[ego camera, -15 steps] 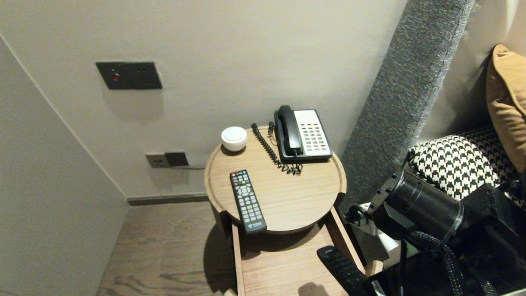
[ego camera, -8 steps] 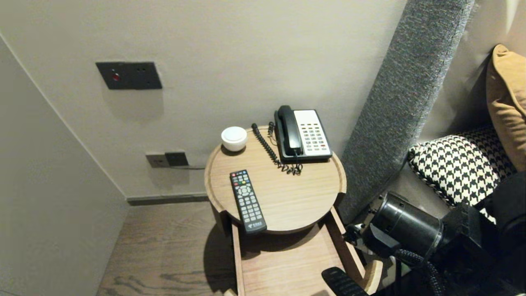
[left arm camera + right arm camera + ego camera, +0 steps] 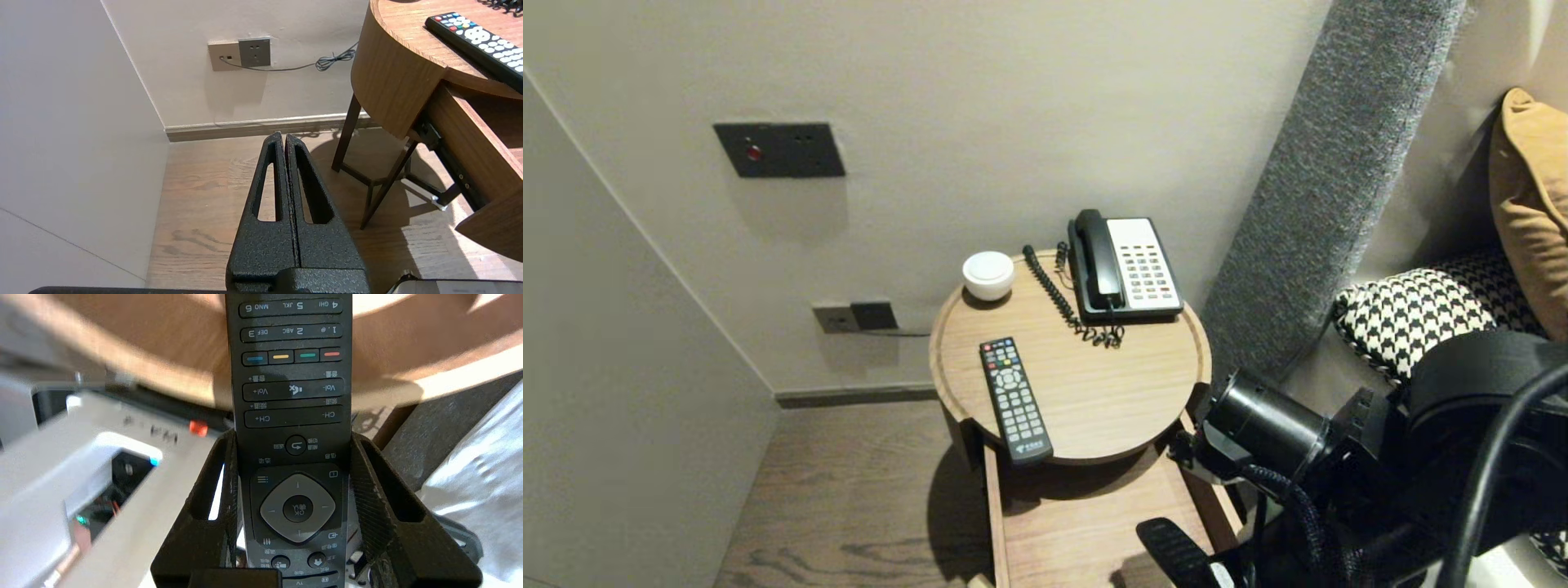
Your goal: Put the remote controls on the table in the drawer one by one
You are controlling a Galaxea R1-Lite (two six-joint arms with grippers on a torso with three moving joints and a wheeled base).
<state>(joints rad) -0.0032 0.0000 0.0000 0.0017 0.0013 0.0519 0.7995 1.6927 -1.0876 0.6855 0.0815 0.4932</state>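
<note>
My right gripper (image 3: 292,435) is shut on a black remote (image 3: 292,388), its fingers (image 3: 212,486) pressed against both long sides near the OK pad. In the head view this remote (image 3: 1176,555) pokes out over the right side of the open wooden drawer (image 3: 1062,531). The gripper itself is hidden there behind the right arm (image 3: 1274,429). A second remote (image 3: 1014,400) with coloured buttons lies on the round table top (image 3: 1143,384), its end overhanging the front edge. My left gripper (image 3: 284,136) is shut and empty, parked over the wooden floor to the left of the table.
A black and white telephone (image 3: 1127,268) with a coiled cord and a small white bowl (image 3: 988,275) stand at the back of the table. A grey padded headboard (image 3: 1323,188) and pillows (image 3: 1429,318) are to the right. Wall sockets (image 3: 241,53) sit low behind.
My right arm has swung down and to the left, toward the drawer's right side. The held remote has sunk lower and shifted slightly left over the drawer. The left arm has not moved.
</note>
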